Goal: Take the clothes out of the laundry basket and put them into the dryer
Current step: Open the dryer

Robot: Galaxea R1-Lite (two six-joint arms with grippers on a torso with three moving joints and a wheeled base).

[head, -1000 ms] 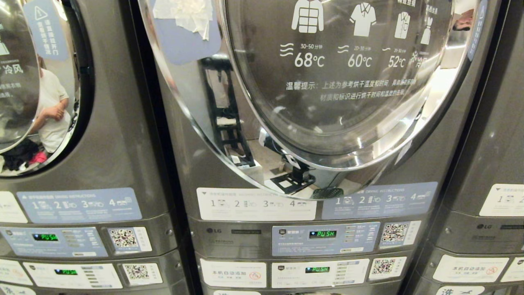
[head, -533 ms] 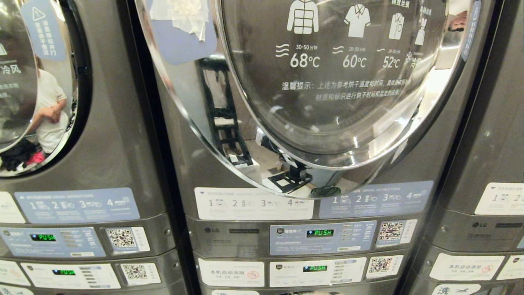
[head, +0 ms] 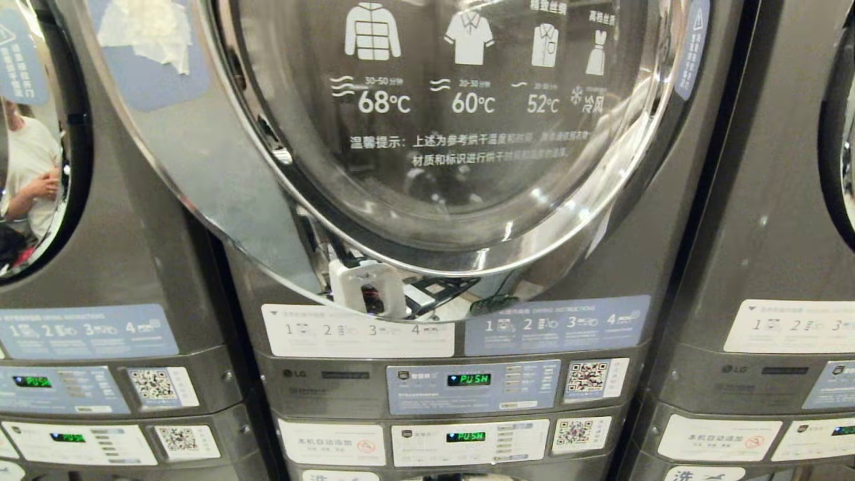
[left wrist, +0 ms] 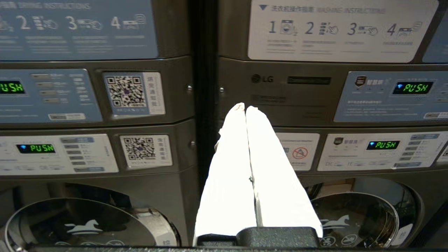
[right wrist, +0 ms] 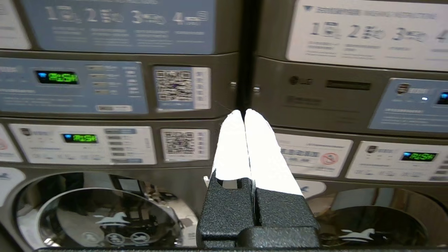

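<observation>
Straight ahead of the robot stands a row of dark grey stacked laundry machines. Filling the upper middle of the head view is the dryer (head: 414, 200), its big round door (head: 441, 133) partly open, chrome ring around smoked glass. White garment symbols and the temperatures 68, 60 and 52 degrees are printed across the glass. A torn scrap of white paper (head: 150, 30) is stuck to a blue label on the upper left of the ring. Below the door run numbered instruction stickers (head: 357, 331), then a control panel (head: 471, 386) whose green display reads PUSH, with a QR code (head: 588, 377) beside it. Mirrored in the neighbouring door on the left is a person in a white shirt (head: 30, 167).

A dark bundle of clothes shows at the bottom of that neighbouring door, but no laundry basket appears in any view.

Both arms hang low, pointing at the panels. The left gripper (left wrist: 245, 110) has its white fingers pressed together, holding nothing, aimed at the seam between two machines. The right gripper (right wrist: 244, 113) is likewise clenched and empty, aimed at a similar seam.
</observation>
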